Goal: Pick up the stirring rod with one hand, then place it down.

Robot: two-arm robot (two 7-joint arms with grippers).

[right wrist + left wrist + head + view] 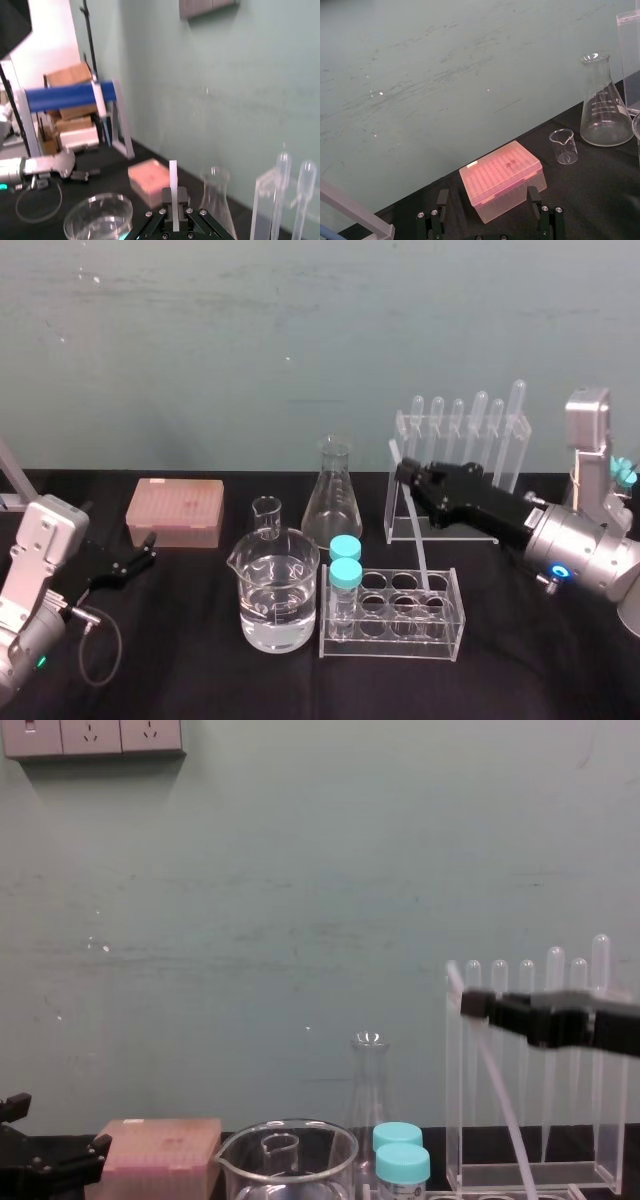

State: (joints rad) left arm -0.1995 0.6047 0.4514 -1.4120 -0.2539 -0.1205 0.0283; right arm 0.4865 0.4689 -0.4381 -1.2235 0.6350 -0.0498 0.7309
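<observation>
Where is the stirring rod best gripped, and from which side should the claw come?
Near its upper end, from the robot's right, as the right claw holds it now. The stirring rod is thin and leans, its lower end down by the tube rack, so the top part is freest.

Pink tip box (175, 512), water beaker (278, 592), conical flask (333, 502)
</observation>
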